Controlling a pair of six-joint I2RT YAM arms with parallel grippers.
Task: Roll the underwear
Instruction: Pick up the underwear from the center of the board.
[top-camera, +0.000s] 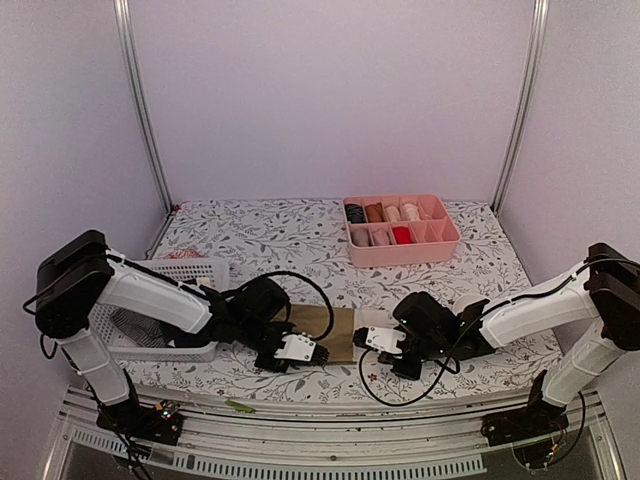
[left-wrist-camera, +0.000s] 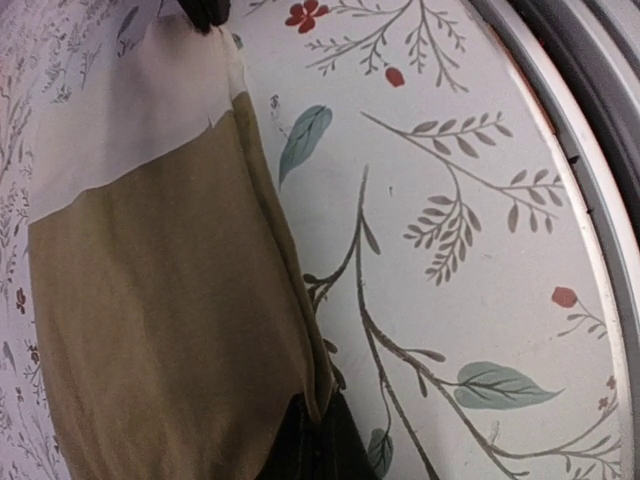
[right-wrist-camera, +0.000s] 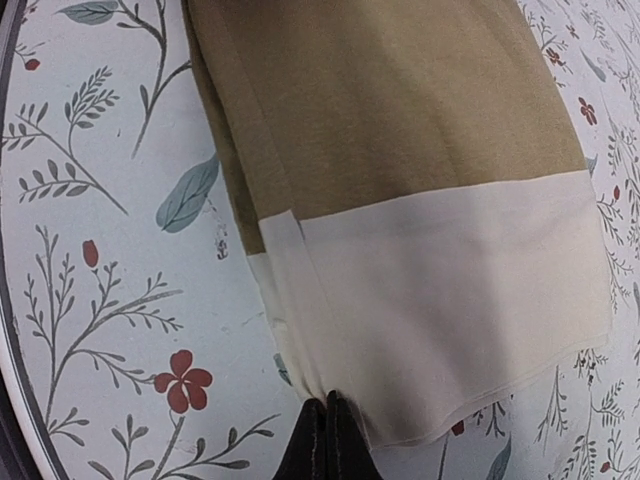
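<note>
Underwear: I see the olive-tan underwear (top-camera: 328, 328) spread flat on the floral bench (top-camera: 260, 235), low in the centre of the top view, between the two arms.
Waistband: its cream waistband (right-wrist-camera: 450, 310) lies at the end toward the right of the top view; the olive part runs off toward the left.
Left fingers: the left arm's fingers (left-wrist-camera: 300, 445) sit at the bottom edge of the left wrist view, pressed together on the folded near edge of the olive cloth.
Right fingers: the right arm's fingers (right-wrist-camera: 315, 445) are at the bottom of the right wrist view, closed tight with no gap, pinching the near corner of the cream waistband.
Fold: along that near side a narrow strip of cloth is doubled over.
Basket: a white mesh basket (top-camera: 190, 268) stands at the left of the top view, partly behind the left arm, with cloth inside.
Tray: a pink divided tray (top-camera: 405, 252) stands in the upper right of the bench, well apart from the underwear, several compartments holding small rolled items (top-camera: 392, 213).
</note>
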